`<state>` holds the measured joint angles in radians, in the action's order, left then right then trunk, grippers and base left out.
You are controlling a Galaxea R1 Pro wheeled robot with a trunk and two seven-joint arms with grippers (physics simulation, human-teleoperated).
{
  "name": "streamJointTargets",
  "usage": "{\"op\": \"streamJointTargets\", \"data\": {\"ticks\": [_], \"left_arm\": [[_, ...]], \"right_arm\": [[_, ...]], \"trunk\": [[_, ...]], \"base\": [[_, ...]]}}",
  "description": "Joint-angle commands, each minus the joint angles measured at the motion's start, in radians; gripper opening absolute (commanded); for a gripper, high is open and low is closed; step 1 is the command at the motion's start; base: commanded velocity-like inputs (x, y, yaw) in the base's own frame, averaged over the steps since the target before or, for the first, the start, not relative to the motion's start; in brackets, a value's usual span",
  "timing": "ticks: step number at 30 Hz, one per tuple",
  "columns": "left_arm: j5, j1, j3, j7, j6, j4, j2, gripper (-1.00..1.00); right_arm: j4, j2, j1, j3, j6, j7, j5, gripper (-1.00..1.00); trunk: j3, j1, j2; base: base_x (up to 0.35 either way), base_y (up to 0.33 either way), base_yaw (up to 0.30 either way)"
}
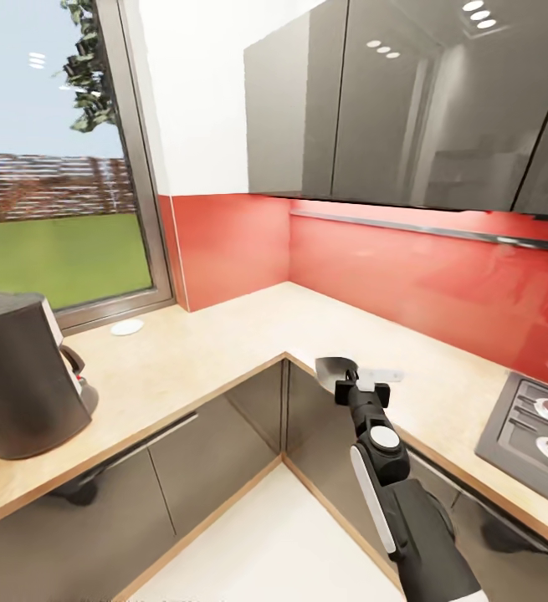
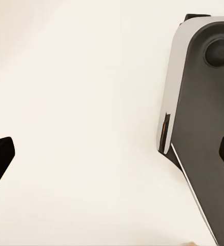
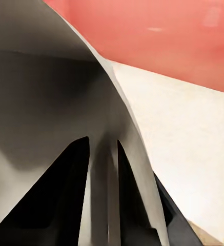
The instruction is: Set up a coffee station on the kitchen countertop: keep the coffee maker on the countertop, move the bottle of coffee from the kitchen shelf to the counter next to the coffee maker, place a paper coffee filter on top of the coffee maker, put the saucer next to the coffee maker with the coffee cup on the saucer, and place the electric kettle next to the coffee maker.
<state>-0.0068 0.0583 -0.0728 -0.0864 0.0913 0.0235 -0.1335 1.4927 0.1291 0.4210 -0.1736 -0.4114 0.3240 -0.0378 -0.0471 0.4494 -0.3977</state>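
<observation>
My right gripper [image 1: 350, 383] is shut on the paper coffee filter [image 1: 334, 367], a pale grey-white cone held just above the inner corner edge of the kitchen countertop [image 1: 223, 343]. In the right wrist view the filter [image 3: 50, 97] curves wide over the dark fingers [image 3: 65, 205] pinching its wall. The dark grey coffee maker [image 1: 18, 376] stands on the counter at the far left. A small flat white saucer [image 1: 127, 327] lies by the window frame. My left gripper [image 2: 112, 159] hangs open over pale floor, beside the robot's own body [image 2: 204, 128]. The bottle, cup, kettle and shelf are out of view.
The worktop bends in an L around the corner, with a red backsplash [image 1: 374, 267] behind it and glossy grey wall cabinets [image 1: 391, 100] overhead. A gas hob [image 1: 533, 435] sits at the right. A large window [image 1: 48, 167] stands behind the coffee maker.
</observation>
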Motion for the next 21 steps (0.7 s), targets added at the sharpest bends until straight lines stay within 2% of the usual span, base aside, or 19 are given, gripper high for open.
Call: {"op": "streamJointTargets", "data": {"ticks": [1,21], "left_arm": [[-0.001,0.002,-0.007,-0.001,0.005,0.003,0.000,1.00],[-0.001,0.002,-0.007,-0.001,0.005,0.003,0.001,1.00]], "right_arm": [[0.001,0.000,0.001,-0.001,-0.007,0.005,-0.002,-1.00],[0.001,0.000,0.001,-0.001,-0.007,0.005,-0.002,-1.00]], "trunk": [[-0.002,0.001,-0.002],[-0.002,0.001,-0.002]], "base": [[0.000,0.000,0.277],[0.013,0.000,0.277]]}}
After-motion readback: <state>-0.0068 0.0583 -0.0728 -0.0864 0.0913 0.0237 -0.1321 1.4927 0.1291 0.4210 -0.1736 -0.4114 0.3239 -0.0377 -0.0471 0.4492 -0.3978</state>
